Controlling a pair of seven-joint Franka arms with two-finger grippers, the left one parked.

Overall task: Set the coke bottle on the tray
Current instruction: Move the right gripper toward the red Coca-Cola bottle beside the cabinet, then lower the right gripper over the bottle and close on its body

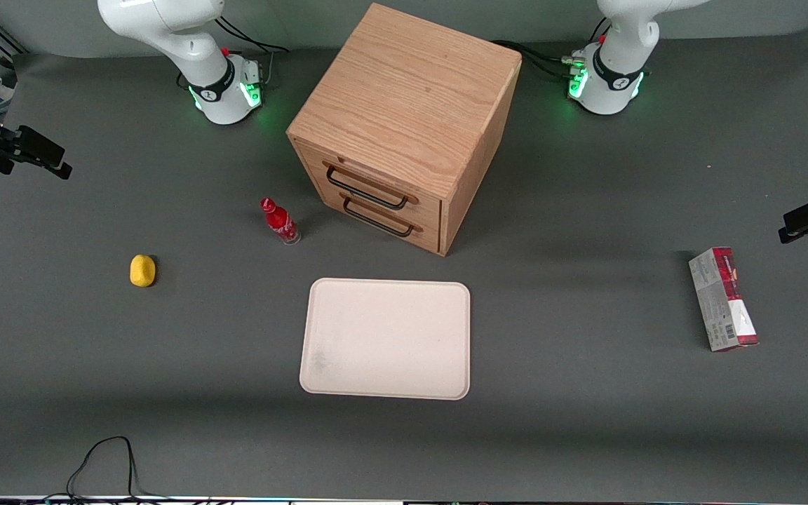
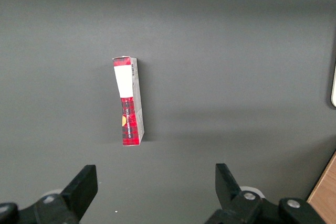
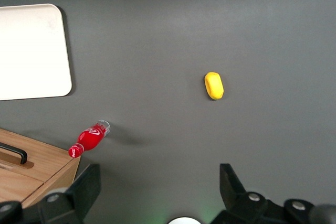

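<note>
The coke bottle [image 1: 280, 221] is small and red with a red cap and a clear base. It stands on the grey table beside the cabinet's drawer front, farther from the front camera than the tray. It also shows in the right wrist view [image 3: 89, 140]. The cream tray [image 1: 386, 340] lies flat and bare, nearer the front camera than the cabinet, and shows in the right wrist view [image 3: 31, 51]. My right gripper [image 1: 53, 163] hangs high at the working arm's end, well apart from the bottle. In its own view the gripper [image 3: 159, 177] is open and empty.
A wooden drawer cabinet [image 1: 404, 119] with two black handles stands mid-table, and its corner shows in the right wrist view [image 3: 31, 174]. A yellow lump [image 1: 142, 271] lies toward the working arm's end [image 3: 214, 85]. A red-and-grey carton [image 1: 723, 298] lies toward the parked arm's end [image 2: 128, 103].
</note>
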